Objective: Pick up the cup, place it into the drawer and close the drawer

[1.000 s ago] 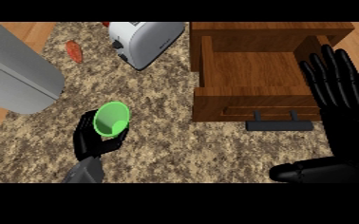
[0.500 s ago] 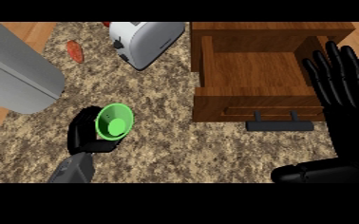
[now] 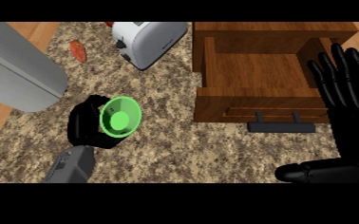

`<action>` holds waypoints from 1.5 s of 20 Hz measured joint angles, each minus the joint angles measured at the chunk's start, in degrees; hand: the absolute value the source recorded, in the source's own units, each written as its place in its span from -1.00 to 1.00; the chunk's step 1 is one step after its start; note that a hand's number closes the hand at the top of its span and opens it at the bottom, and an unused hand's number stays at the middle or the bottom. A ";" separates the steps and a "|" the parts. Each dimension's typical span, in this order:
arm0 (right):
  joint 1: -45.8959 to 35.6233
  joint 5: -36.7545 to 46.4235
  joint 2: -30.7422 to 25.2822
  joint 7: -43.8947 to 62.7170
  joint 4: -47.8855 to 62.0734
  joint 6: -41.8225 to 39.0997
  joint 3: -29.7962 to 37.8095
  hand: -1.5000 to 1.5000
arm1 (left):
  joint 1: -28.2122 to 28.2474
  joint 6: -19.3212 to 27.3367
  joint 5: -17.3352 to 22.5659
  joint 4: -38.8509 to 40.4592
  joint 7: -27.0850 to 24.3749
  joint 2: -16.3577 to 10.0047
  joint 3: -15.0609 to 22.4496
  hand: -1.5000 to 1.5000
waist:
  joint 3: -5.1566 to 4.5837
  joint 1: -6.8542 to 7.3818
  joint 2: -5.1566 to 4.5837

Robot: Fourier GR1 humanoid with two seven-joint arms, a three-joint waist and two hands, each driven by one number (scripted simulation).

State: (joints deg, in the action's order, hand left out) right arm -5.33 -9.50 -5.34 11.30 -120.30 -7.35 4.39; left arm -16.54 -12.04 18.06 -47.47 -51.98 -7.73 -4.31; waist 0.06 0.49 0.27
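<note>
A green cup point(image 3: 120, 118) is held over the granite counter at the lower left, its mouth turned toward the view. My left hand point(image 3: 89, 126) is curled round it from behind and below. The wooden drawer point(image 3: 256, 78) stands pulled open at the upper right, with a bare inside and a dark handle point(image 3: 280, 125) on its front. My right hand point(image 3: 340, 88) rests open, fingers up, at the drawer's right side.
A white toaster point(image 3: 147, 40) sits left of the drawer at the back. A large grey rounded object point(image 3: 24, 78) fills the left edge. A small orange-red item point(image 3: 79, 50) lies near the back left.
My left hand has tilted and lifted the green cup, so its mouth faces the view more squarely. The right hand has shifted slightly to the right.
</note>
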 measured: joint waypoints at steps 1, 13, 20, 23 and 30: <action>-0.60 -0.30 -0.38 0.66 -0.02 -0.02 0.27 -1.00 | 0.29 0.33 0.03 -2.90 1.81 0.09 0.69 1.00 | 0.00 0.05 0.01; 0.31 0.52 0.17 0.24 -0.32 -0.08 -0.50 -1.00 | -3.54 9.65 1.58 -30.58 26.47 3.81 6.12 1.00 | -0.03 -0.33 -0.10; -0.68 -0.19 -0.62 -2.73 3.18 -1.27 1.40 -1.00 | -13.24 16.23 -0.77 -34.07 36.16 5.22 6.88 1.00 | -0.04 -0.64 -0.22; 0.12 -0.90 -0.93 -3.20 3.19 -1.98 2.00 -1.00 | -17.29 18.87 -2.29 -33.99 39.28 6.01 7.11 1.00 | -0.04 -0.73 -0.22; 0.76 -0.96 -0.72 -2.61 2.48 -2.06 1.58 -1.00 | -28.48 22.64 -5.12 -25.91 41.87 6.86 6.87 1.00 | -0.05 -1.04 -0.30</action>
State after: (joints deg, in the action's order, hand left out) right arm -4.57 -10.46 -6.07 8.69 -117.83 -9.41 5.97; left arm -45.02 10.60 12.94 -73.38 -10.11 -0.87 2.56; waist 0.01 -0.55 -0.03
